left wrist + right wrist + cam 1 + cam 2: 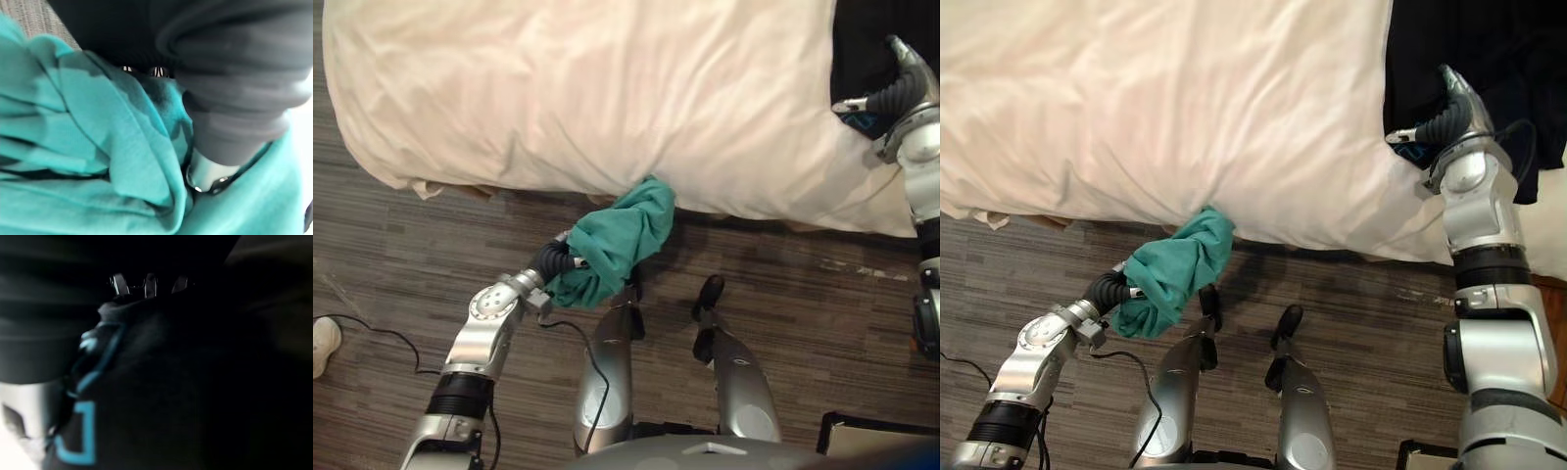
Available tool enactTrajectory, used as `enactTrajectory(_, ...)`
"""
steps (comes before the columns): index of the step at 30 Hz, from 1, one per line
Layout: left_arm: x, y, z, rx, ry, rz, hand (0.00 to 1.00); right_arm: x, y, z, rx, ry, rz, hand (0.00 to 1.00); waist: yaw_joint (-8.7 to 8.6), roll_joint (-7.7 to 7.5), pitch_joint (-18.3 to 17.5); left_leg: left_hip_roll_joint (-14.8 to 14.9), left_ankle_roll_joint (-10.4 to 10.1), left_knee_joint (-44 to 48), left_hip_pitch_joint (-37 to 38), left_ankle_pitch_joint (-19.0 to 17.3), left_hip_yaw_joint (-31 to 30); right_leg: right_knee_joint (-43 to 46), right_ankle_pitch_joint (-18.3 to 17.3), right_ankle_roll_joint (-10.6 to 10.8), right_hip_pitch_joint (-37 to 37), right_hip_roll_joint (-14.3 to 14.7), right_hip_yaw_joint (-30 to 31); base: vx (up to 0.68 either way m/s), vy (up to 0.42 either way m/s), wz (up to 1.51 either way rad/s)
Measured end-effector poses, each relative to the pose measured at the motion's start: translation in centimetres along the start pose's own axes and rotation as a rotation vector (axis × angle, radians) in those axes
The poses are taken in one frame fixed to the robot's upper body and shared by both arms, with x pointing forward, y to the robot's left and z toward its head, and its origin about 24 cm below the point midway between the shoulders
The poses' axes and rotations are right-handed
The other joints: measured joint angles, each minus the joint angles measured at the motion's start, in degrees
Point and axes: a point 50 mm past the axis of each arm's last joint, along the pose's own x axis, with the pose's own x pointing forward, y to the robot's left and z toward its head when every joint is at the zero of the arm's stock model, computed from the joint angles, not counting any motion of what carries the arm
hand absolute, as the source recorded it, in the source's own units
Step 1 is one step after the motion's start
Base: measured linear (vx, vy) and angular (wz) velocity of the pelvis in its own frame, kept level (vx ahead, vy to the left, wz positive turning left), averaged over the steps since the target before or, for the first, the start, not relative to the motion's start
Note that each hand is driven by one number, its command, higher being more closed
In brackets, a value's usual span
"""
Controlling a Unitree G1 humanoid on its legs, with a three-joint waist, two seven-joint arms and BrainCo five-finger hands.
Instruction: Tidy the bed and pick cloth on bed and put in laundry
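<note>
Left hand (551, 260) is clamping the crumpled teal fabric cloth (622, 240), with fingers and thumb (208, 171) curling into the bunch. The cloth is hanging over the grey striped floor (411, 255), its top end touching the near edge of the cream-covered bed (558, 88). Right hand (1442, 119) is open and closing on the black garment with blue print (1489, 49), which is lying on the bed's right side.

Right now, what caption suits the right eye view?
Left hand holds teal cloth at the edge of the bed; right hand on a black garment.
</note>
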Motion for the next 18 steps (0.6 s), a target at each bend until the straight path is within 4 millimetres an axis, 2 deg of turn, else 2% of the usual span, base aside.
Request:
enactTrajectory(3, -0.2, 0.1, 0.3, -0.013, -0.059, 0.002, 1.0, 0.2, -1.3, -0.3, -0.129, 0.045, -0.011, 1.0, 0.23, -0.02, -0.01, 0.33, -0.71, -2.42, -1.3, 1.41, 1.95, 1.61, -0.08, -0.12, -2.75, -0.24, -0.67, -0.13, 0.039, 0.11)
enactTrajectory(9, -0.8, 0.6, 0.2, -0.038, -0.124, 0.027, 1.0, 0.1, -1.6, -1.0, -0.124, 0.092, -0.026, 1.0, 0.47, -1.25, -0.68, 0.13, 0.15, -2.76, -1.41, 2.36, 3.65, 2.94, 0.06, 0.07, -3.69, -1.08, -0.64, 0.0, 0.026, 0.01)
enactTrajectory(11, -0.9, 0.6, 0.2, -0.039, -0.133, 0.028, 1.0, 0.2, -1.2, -1.3, -0.082, 0.103, -0.019, 1.0, 0.57, -2.01, -1.21, 0.15, 0.19, -2.76, -1.27, 2.44, 4.19, 2.94, 0.06, 0.07, -3.71, -1.11, -0.56, 0.05, 0.01, -0.04)
enactTrajectory(13, -0.8, 0.3, 0.1, -0.049, -0.139, 0.027, 1.0, 0.2, -0.4, -1.9, 0.034, 0.116, -0.014, 1.0, 0.67, -2.63, -1.6, 0.2, 0.14, -2.78, -0.53, 2.51, 4.95, 2.87, 0.06, 0.07, -3.1, -1.11, -0.5, 0.05, 0.003, -0.06)
enactTrajectory(17, -0.6, -0.4, -0.4, -0.084, -0.145, 0.023, 1.0, 0.1, 1.5, -2.7, 0.221, 0.131, 0.012, 1.0, 0.3, -2.66, -1.62, 0.13, 0.09, -3.05, 2.35, 2.47, 5.38, 1.97, 0.06, 0.08, -0.2, -1.01, -0.27, 0.05, 0.007, -0.05)
enactTrajectory(18, -0.7, -0.5, -0.6, -0.089, -0.136, 0.022, 1.0, -0.1, 2.2, -3.1, 0.325, 0.131, 0.022, 1.0, 0.15, -2.59, -1.71, 0.06, 0.06, -3.78, 3.59, 2.49, 5.43, 1.38, 0.11, 0.13, 0.9, -0.81, -0.04, 0.04, 0.004, -0.08)
